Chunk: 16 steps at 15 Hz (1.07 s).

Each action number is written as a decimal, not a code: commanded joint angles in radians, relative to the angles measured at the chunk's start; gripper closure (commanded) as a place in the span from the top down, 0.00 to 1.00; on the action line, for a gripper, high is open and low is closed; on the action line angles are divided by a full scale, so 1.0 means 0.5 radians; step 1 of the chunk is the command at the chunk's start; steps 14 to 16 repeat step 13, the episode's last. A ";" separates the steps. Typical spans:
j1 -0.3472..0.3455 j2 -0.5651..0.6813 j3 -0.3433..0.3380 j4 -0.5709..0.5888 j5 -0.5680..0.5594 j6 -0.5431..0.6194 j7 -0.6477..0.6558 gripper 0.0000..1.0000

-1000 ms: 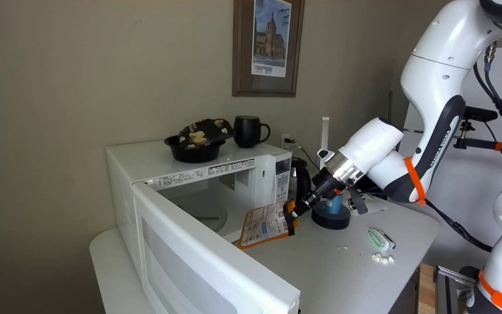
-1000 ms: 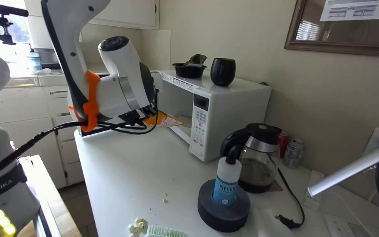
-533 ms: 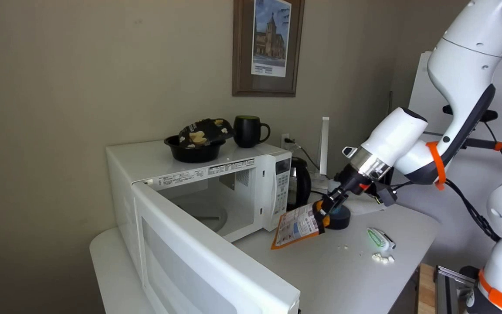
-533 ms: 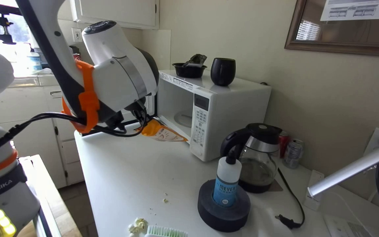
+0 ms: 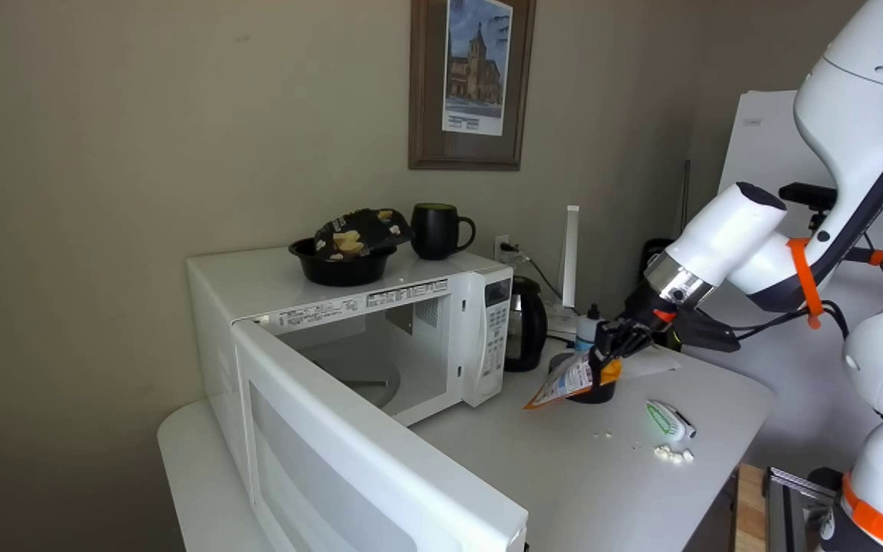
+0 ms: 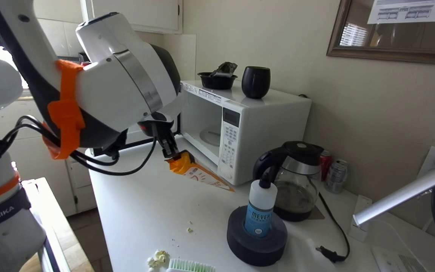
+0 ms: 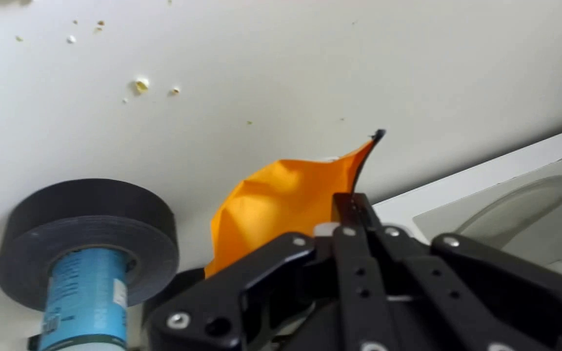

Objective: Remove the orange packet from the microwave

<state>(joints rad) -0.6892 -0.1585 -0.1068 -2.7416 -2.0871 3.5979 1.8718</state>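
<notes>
My gripper (image 7: 357, 202) is shut on the top edge of the orange packet (image 7: 266, 204) in the wrist view. In both exterior views the orange packet (image 5: 566, 380) (image 6: 202, 174) hangs tilted from the fingertips (image 5: 601, 354) (image 6: 172, 154), above the table and outside the microwave. The white microwave (image 5: 246, 272) (image 6: 274, 124) stands with its door (image 5: 365, 445) wide open. Its pale interior shows a turntable (image 5: 357, 379). In the wrist view part of the microwave (image 7: 481, 175) shows at the right. The packet's lower part is hidden in the wrist view.
A blue bottle (image 6: 259, 215) stands in a black roll (image 6: 236, 241), near the packet. A glass kettle (image 6: 296, 181) stands beside the microwave. A black bowl (image 5: 346, 268) and black mug (image 5: 435, 230) sit on top of it. A brush (image 5: 669, 420) and crumbs (image 5: 671, 454) lie on the table.
The gripper has carried the packet from the microwave's opening out over the table, toward the black roll and blue bottle. The arm has drawn back; the microwave and door have not moved.
</notes>
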 commanded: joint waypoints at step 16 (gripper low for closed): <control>-0.012 -0.159 0.229 -0.002 -0.205 0.115 0.378 0.91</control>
